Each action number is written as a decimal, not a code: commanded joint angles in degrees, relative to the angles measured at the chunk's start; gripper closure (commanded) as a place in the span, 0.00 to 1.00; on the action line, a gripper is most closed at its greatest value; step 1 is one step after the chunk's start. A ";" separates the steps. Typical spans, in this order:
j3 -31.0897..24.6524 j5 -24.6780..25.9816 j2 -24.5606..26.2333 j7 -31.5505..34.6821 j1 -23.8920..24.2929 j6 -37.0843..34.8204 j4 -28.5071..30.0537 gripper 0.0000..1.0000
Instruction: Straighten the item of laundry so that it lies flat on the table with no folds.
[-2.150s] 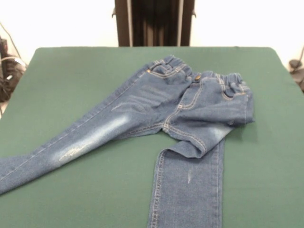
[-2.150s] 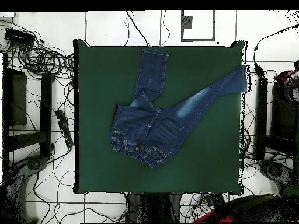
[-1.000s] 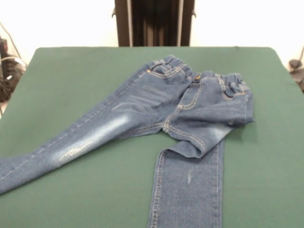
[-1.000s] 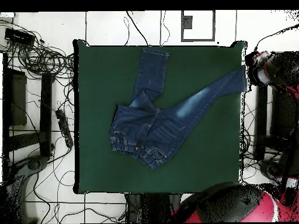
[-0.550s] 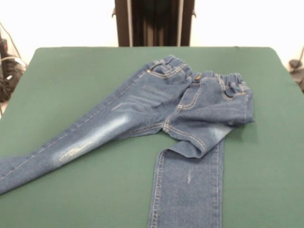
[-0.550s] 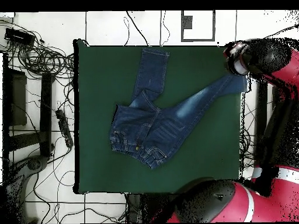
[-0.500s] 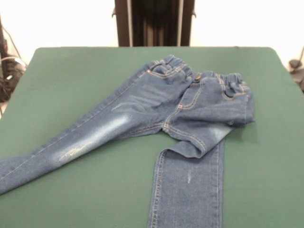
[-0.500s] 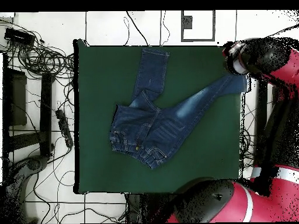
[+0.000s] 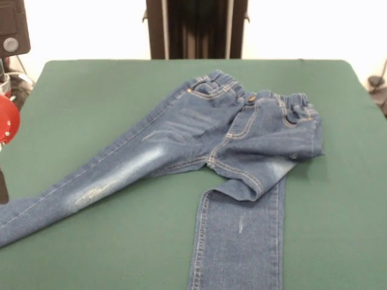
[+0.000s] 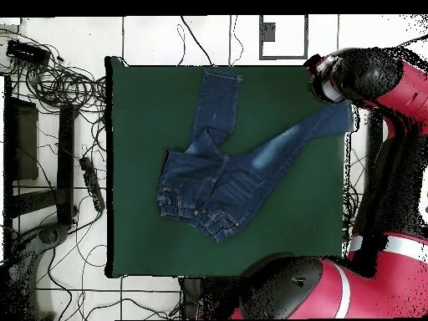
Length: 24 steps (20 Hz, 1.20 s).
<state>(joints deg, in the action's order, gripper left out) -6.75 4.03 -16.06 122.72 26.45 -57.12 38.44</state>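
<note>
A pair of blue jeans [image 9: 230, 139] lies on the dark green table [image 9: 91, 84], waistband at the far side. One leg [image 9: 103, 181] runs flat to the near left. At the right hip the cloth is folded over, and the other leg [image 9: 242, 235] comes out from under the fold toward the near edge. In the overhead view the jeans [image 10: 217, 180] sit mid-table, and the red and black arm's end [image 10: 328, 79] hangs by the long leg's cuff [image 10: 338, 115] at the table's corner. My gripper [image 9: 3, 184] shows only as dark and red pieces at the left edge.
Tangled cables [image 10: 58, 79] lie on the floor round the table's sides, with black frames [image 10: 25, 142] beside them. The arm's red body [image 10: 401, 150] runs along one table side. A black column [image 9: 196, 27] stands behind the far edge.
The arm has swung in along the table's side to the corner by the long leg's cuff, and now shows at the front view's left edge. The jeans have not moved.
</note>
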 commanded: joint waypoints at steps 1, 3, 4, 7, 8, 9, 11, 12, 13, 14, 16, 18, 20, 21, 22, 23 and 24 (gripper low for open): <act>-2.73 -1.68 0.36 4.54 -4.35 -1.26 9.00 0.00; -2.64 -2.22 0.28 6.02 -4.61 -1.45 9.00 0.00; -2.56 -2.41 0.22 6.77 -4.77 -1.21 9.11 0.00; -2.37 -3.00 0.01 8.36 -5.12 -0.13 9.84 0.00; -2.53 -3.38 -0.13 8.87 -5.24 0.67 10.62 0.00; -2.45 -3.47 -0.20 9.17 -5.48 1.03 10.96 0.00; -1.54 -2.88 -0.38 9.85 -6.68 1.01 10.58 0.00; -1.38 -3.24 -0.36 10.98 -7.21 0.11 10.05 0.00; -1.45 -3.45 -0.29 11.03 -7.38 -0.34 9.67 0.00; -2.00 -3.99 -0.02 10.44 -7.33 -0.97 9.12 0.00; -1.07 -2.94 0.05 9.32 -8.02 -1.10 7.74 0.00; 1.14 -0.25 -0.08 7.02 -9.44 -2.64 4.67 0.00; 1.37 0.16 -0.46 5.20 -10.40 -5.34 2.56 0.00; 1.36 0.18 -0.54 4.62 -10.82 -6.24 1.69 0.00; 1.26 0.02 -0.40 4.21 -11.62 -7.82 0.00 0.00; 1.36 -0.02 -0.18 4.13 -12.18 -8.77 -1.18 0.00; 1.51 0.07 0.23 4.32 -12.94 -9.97 -2.99 0.00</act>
<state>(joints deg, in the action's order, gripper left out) -4.75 2.60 -16.15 122.72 18.81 -57.78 37.08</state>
